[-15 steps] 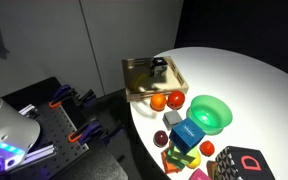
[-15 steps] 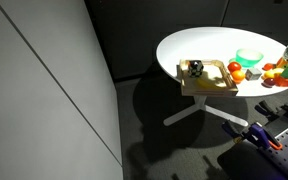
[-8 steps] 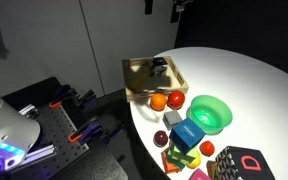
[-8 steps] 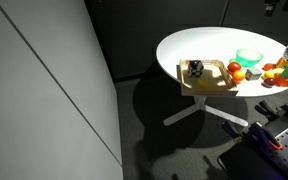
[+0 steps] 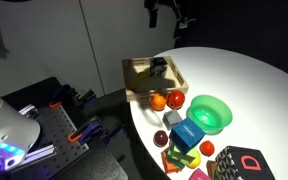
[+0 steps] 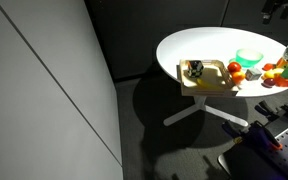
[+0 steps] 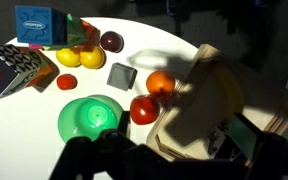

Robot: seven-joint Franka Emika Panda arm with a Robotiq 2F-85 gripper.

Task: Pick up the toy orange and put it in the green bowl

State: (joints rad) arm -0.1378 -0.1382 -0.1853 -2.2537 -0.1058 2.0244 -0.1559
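Sitting near the table (image 5: 246, 72) edge, the orange (image 7: 161, 84) looks light, slick; pinch across its middle; gripper (image 5: 170, 13) width unclear.

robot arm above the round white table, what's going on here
The job is to put the toy orange into the green bowl, but nothing is held yet. The end effector hangs high above the white table in an exterior view, touching nothing. The toy orange sits on the table just off the wooden tray, beside a red ball, with the green bowl close by and looking empty.
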